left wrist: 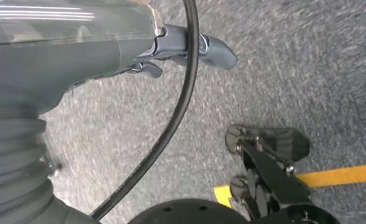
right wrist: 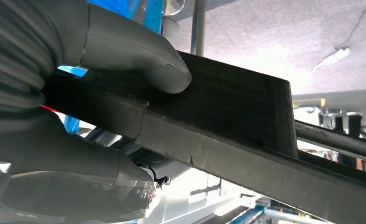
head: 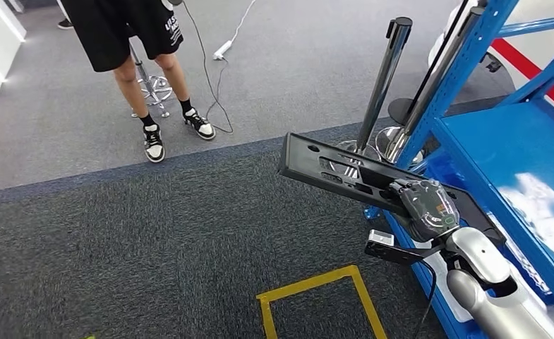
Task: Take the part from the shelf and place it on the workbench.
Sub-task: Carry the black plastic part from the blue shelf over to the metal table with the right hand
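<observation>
A long flat black part (head: pixel 330 166) with slots and holes hangs tilted in the air over the dark carpet, just left of the blue shelf (head: pixel 521 134). My right hand (head: pixel 429 205) grips it just right of its middle. Up close in the right wrist view, the grey thumb (right wrist: pixel 134 51) presses on the part's broad face (right wrist: pixel 237 107) while the other fingers wrap beneath it. My left hand (left wrist: pixel 185 46) hangs above the grey carpet, fingers loosely extended and holding nothing.
A person (head: pixel 129 42) in black shorts stands at the back left by a stool base (head: pixel 154 88). Two metal stanchion posts (head: pixel 385 78) rise just behind the part. A yellow tape square (head: pixel 316 296) marks the carpet below. A cable with a power strip (head: pixel 222 49) lies on the floor.
</observation>
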Robot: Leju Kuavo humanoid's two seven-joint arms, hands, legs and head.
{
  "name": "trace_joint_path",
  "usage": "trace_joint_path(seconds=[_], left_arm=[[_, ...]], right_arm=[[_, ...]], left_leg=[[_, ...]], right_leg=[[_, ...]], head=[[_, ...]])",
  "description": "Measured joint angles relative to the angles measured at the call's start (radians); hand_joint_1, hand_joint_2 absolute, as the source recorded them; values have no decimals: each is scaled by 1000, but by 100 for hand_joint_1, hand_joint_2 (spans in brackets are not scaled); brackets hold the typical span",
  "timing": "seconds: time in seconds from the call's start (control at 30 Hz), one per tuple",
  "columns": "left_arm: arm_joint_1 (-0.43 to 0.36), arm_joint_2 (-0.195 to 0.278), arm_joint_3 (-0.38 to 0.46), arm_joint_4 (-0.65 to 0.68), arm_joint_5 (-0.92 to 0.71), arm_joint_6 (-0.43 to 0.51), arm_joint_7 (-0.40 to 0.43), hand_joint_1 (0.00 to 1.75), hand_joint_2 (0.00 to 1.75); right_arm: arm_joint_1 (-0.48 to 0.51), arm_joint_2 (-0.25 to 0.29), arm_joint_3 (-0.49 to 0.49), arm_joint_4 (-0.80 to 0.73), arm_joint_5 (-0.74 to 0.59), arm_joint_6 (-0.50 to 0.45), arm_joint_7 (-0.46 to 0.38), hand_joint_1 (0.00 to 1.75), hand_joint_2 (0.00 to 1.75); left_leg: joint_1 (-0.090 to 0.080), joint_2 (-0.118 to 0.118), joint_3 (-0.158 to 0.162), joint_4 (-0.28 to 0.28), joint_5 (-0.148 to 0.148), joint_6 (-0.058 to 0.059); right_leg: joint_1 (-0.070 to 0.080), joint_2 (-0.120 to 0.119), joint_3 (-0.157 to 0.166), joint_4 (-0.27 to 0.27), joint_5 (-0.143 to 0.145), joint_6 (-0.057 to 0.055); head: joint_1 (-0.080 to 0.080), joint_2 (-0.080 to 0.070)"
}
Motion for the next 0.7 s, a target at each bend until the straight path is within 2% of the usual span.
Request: trace_joint_path(seconds=[0.07, 0.1, 0.13, 0.2, 0.27, 0.3, 0.33, 0.37, 0.43, 0.47, 0.5, 0.57, 0.6, 0.63, 0.7], left_arm=[[3, 0, 1, 0, 0, 0, -1, 0, 175], [5, 0, 2, 0, 0, 0, -1, 0, 175], [6, 0, 2, 0, 0, 0, -1, 0, 175], [4, -1, 3, 0, 0, -1, -1, 0, 175], [0, -2, 4, 0, 0, -1, -2, 0, 175], [0, -2, 4, 0, 0, -1, -2, 0, 175], [1, -2, 4, 0, 0, -1, -2, 0, 175], [2, -2, 5, 0, 0, -1, -2, 0, 175], [2, -2, 5, 0, 0, -2, -2, 0, 175], [0, -2, 5, 0, 0, -2, -2, 0, 175], [-1, -2, 5, 0, -1, -3, -2, 0, 175], [0, -2, 6, 0, -2, -3, -2, 0, 175], [2, -2, 6, 0, -3, -3, -2, 0, 175], [4, -2, 6, 0, -4, -3, -2, 0, 175], [3, -2, 6, 0, -5, -3, -2, 0, 175]], right_arm=[[-3, -1, -2, -4, 3, 4, 1, 175, 175], [-6, -1, -2, -6, 4, 7, 1, 175, 175], [-10, 0, -2, -9, 6, 11, 1, 175, 175], [-16, 0, -2, -13, 7, 19, 1, 175, 175], [-20, 0, -2, -14, 7, 25, 1, 175, 175], [-21, 0, -2, -14, 7, 27, 1, 175, 175], [-23, 0, -2, -14, 7, 28, 1, 175, 175], [-24, 0, -2, -14, 7, 29, 1, 175, 175], [-29, 0, -2, -14, 7, 29, 1, 175, 175], [-33, 0, -2, -15, 7, 30, 1, 175, 175], [-37, 0, -2, -15, 7, 30, 1, 175, 175], [-43, 0, -2, -16, 6, 33, 1, 175, 175], [-46, 0, -2, -16, 5, 34, 1, 175, 175], [-49, 0, -2, -16, 2, 36, 1, 175, 175], [-58, -2, -4, -16, -6, 40, 1, 175, 175]], left_leg=[[2, -16, -6, 0, 1, -11], [1, -4, -9, 6, -4, -17], [0, 21, -19, 27, -18, -23], [3, 82, -67, 133, -77, -37], [12, 103, -129, 260, -131, -47], [16, 106, -143, 286, -133, -49], [18, 108, -137, 273, -116, -51], [20, 115, -111, 222, -85, -51], [15, 155, -38, 83, -25, -45], [11, 171, -14, 34, -9, -39], [6, 180, -4, 10, -5, -32], [1, 163, -6, 1, -3, -18], [1, 151, -4, -5, 0, -12], [2, 140, -2, -12, 4, -5], [5, 121, 3, -22, 10, 8]], right_leg=[[2, -20, 4, -5, 1, -8], [1, -30, 7, -9, 2, -14], [-1, -43, 11, -13, 3, -21], [2, -69, 18, -17, 1, -32], [7, -97, 22, -17, -3, -37], [8, -110, 24, -17, -5, -37], [9, -123, 27, -17, -7, -36], [9, -135, 30, -17, -10, -34], [12, -157, 38, -16, -17, -27], [14, -166, 41, -16, -20, -22], [17, -176, 42, -16, -22, -18], [18, -196, 45, -19, -24, -8], [16, -197, 46, -18, -28, -4], [13, -182, 42, -5, -39, -1], [8, -126, 3, 83, -90, 0]], head=[[0, 0], [0, 0], [0, 0], [-1, 0], [-1, 0], [-1, 0], [-1, 0], [-1, 0], [-1, 0], [-1, 0], [-1, 0], [0, 0], [0, 0], [0, 0], [0, 0]])
